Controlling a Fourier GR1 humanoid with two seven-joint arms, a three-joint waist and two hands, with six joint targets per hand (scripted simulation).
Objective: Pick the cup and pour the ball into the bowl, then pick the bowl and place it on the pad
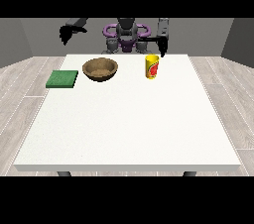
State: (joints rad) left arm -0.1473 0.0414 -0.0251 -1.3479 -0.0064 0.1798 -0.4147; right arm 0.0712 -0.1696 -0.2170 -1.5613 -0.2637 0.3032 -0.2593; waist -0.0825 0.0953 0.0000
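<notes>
While the robot [126, 37] stands behind the far edge of the white surface [129, 129], three things sit in a row near that far edge; the green pad [62, 79] lies flat toward the far corner at the view's left, close to that side edge; the brown bowl [100, 69] stands upright just beside it, toward the middle, apart from the pad and not touching it; the yellow cup [152, 66], with a red mark on its side, stands upright further toward the view's right, well apart from the bowl; whether a ball lies inside the cup cannot be told from this angle. The hand at the view's right [161, 47] hangs above and slightly behind the cup, near its rim but apart from it, pointing downward; it holds nothing, and how its fingers lie cannot be told. The hand at the view's left [64, 33] is raised beyond the far corner, off the surface and above the pad's side, holding nothing; its fingers too are too small and dark to read. All the near part of the surface, toward the camera, is plain white.
</notes>
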